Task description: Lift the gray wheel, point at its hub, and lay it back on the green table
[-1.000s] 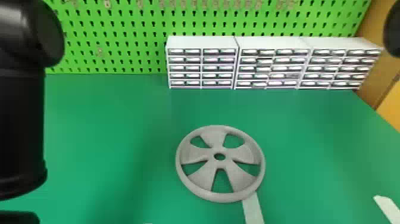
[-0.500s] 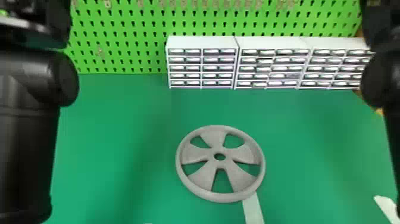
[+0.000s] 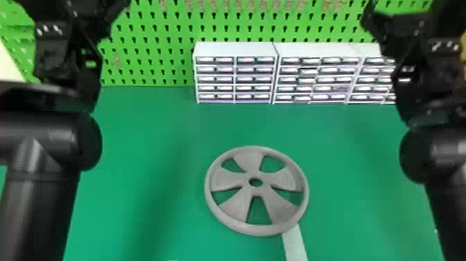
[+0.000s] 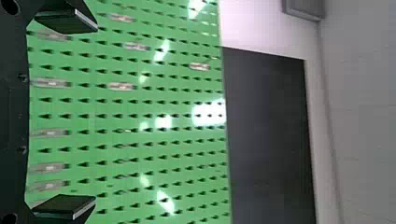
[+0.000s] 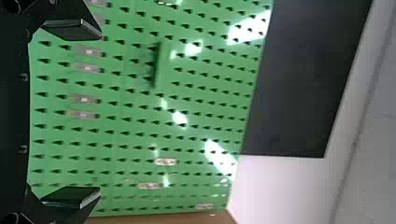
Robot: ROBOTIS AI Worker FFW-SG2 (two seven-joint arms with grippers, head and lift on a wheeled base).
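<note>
Left gripper point(image 3: 79, 10) up high at the left, its fingers point(image 4: 65, 204) spread wide before the green pegboard point(image 3: 149, 41). Moving right, white drawer units point(image 3: 235, 50) line the back of the green table point(image 3: 149, 139), and in front of them the gray wheel point(image 3: 248, 161) lies flat, a pale strip point(image 3: 295, 244) meeting its near rim. Over on the right, right gripper point(image 3: 398, 26) high too, fingers point(image 5: 70, 197) well spread, while the right arm point(image 3: 437, 149) blocks the drawers' far end.

Black arms point(image 3: 447, 215) with ball-like joints point(image 3: 81, 142), smooth tubular sections point(image 3: 41, 208) and small pale marks point(image 3: 48, 29), perhaps screws.
</note>
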